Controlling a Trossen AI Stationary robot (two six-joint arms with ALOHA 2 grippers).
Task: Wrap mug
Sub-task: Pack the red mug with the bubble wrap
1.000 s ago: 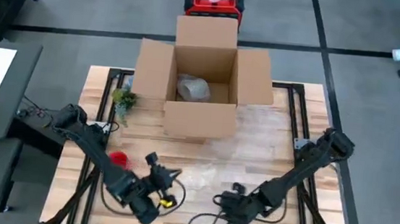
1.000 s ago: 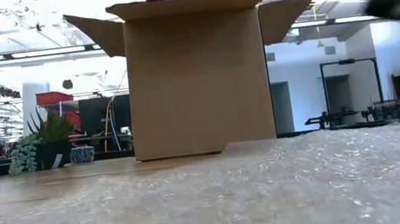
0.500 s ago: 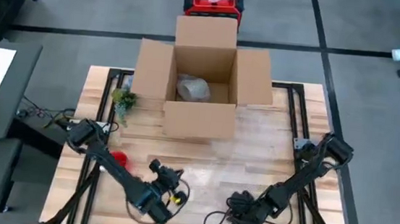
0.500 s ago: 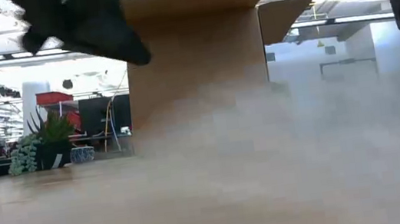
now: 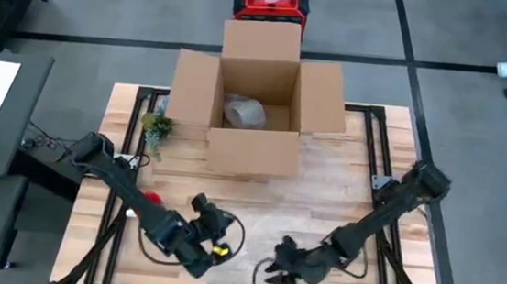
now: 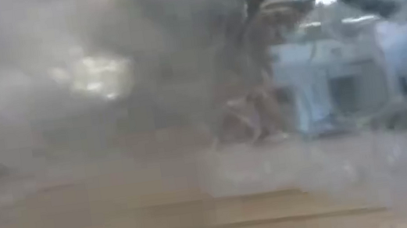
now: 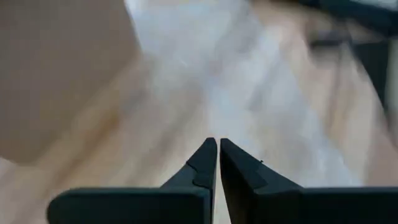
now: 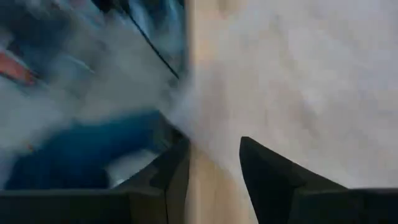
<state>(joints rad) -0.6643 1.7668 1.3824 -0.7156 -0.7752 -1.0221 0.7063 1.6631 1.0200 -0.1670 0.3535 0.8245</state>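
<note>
A red mug (image 5: 149, 199) stands on the wooden table near its left side, bare, behind my left arm. A clear sheet of bubble wrap (image 5: 315, 180) lies over the table's middle and right. Its near part is raised and fills the low view as a grey blur (image 6: 185, 93). My left gripper (image 5: 220, 226) is shut at the sheet's near left part (image 7: 217, 149). My right gripper (image 5: 271, 274) stands open at the table's near edge, its fingers apart (image 8: 214, 165) over the wood beside the wrap. My left gripper pinches the bubble wrap at its near left edge (image 7: 214, 127) between its two fingertips, coming in low from the table's near left. The thin film between the tips barely shows. The sheet's near part is lifted off the table, and its far part lies flat.
An open cardboard box (image 5: 253, 151) stands at the table's far middle with a wrapped bundle (image 5: 244, 112) inside. A small potted plant (image 5: 155, 126) sits left of the box. A red device (image 5: 272, 4) is on the floor beyond.
The bubble wrap's near part has risen from flat on the table until it screens the low view. Its far part has stayed down. My right gripper has gone toward the table's near edge and leftward.
</note>
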